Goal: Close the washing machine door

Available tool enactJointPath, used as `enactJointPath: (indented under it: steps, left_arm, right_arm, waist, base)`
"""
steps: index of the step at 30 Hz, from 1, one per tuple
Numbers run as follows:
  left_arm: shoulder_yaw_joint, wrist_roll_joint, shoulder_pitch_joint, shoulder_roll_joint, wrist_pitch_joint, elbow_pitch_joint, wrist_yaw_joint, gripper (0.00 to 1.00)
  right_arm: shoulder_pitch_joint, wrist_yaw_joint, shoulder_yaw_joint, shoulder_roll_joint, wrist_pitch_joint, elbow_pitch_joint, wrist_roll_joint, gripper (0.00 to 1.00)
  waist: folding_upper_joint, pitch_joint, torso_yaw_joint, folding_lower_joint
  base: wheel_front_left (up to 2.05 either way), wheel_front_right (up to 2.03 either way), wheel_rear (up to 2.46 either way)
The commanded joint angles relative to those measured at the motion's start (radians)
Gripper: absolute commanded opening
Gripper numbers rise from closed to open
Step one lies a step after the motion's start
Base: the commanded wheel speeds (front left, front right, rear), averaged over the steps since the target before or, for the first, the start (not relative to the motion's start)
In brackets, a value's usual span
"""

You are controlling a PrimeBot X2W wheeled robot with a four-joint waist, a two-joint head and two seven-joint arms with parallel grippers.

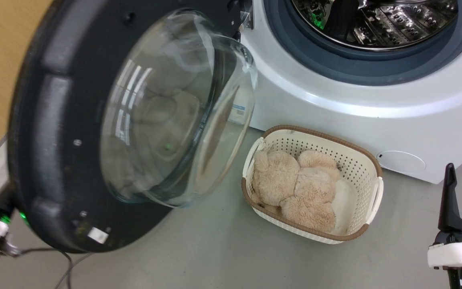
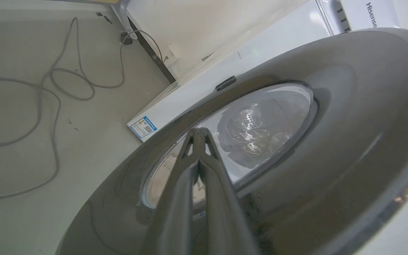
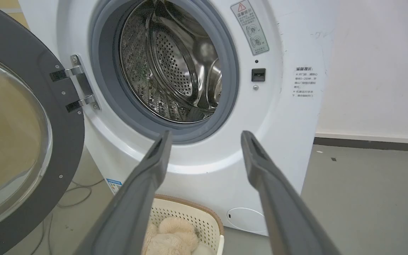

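Washing machine door [image 1: 50,120] seen open, basket [image 1: 355,164] set on the floor [image 1: 215,249].
Plush toy [image 1: 295,186] is contained in basket; left pincer [image 2: 198,131] shut empty, right pincer [image 3: 205,136] spread wide, empty.

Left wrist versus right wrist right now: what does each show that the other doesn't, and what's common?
Left wrist: the outer face of the washing machine door, with the shut left gripper lying close along it. Right wrist: the open right gripper, steel drum, hinge, latch slot and basket of plush. Both: the door, standing open, and the white washer body.
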Motion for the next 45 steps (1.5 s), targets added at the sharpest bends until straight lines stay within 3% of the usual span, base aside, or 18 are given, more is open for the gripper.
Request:
enactJointPath:
  steps: [1,12,19,27,33,37,38,45]
  left_arm:
    - [-0.016,-0.006,0.025,-0.004,-0.013,-0.021,-0.005,0.0]
    - [-0.299,-0.038,0.161,-0.034,-0.063,-0.22,-0.005,0.0]
    - [-0.483,-0.027,0.158,-0.023,-0.103,-0.255,-0.005,0.0]
    - [-0.675,-0.036,0.086,-0.036,-0.16,-0.217,-0.005,0.0]
    - [-0.758,-0.046,0.013,-0.035,-0.207,-0.176,-0.005,0.0]
    - [-0.84,-0.038,-0.054,-0.038,-0.26,-0.118,-0.005,0.0]
    - [-0.889,-0.039,-0.094,-0.047,-0.295,-0.079,-0.005,0.0]
    - [-0.957,-0.025,-0.203,-0.073,-0.426,0.037,-0.005,0.0]
  right_arm:
    - [-0.007,0.001,-0.001,0.003,-0.005,-0.002,0.001,1.0]
    - [-0.005,0.001,0.001,0.003,-0.005,-0.002,-0.005,1.0]
    - [-0.019,0.001,0.011,0.003,-0.005,0.014,-0.001,1.0]
    - [-0.034,0.001,0.019,0.003,-0.005,0.018,0.002,1.0]
    - [-0.045,0.001,0.017,0.003,-0.005,0.019,0.007,1.0]
    - [-0.055,0.001,0.013,0.003,-0.005,0.021,0.014,1.0]
    - [-0.062,0.001,0.014,0.003,-0.005,0.024,0.022,1.0]
    - [-0.075,0.001,0.018,0.003,-0.005,0.027,0.037,1.0]
  waist:
    - [0.0,-0.002,0.001,-0.0001]
    - [0.0,-0.01,0.011,-0.0001]
    - [0.0,-0.011,-0.031,-0.0001]
    - [0.0,-0.002,-0.139,-0.0001]
    - [0.0,0.011,-0.22,-0.0001]
    - [0.0,0.025,-0.301,-0.0001]
    - [0.0,0.035,-0.349,-0.0001]
    - [0.0,0.059,-0.443,-0.0001]
  base:
    - [0.0,0.0,0.0]
    - [0.0,0.0,0.0]
    - [0.0,0.0,0.0]
    - [0.0,0.0,0.0]
    - [0.0,0.0,0.0]
    - [0.0,0.0,0.0]
    - [0.0,0.0,0.0]
    - [0.0,0.0,0.0]
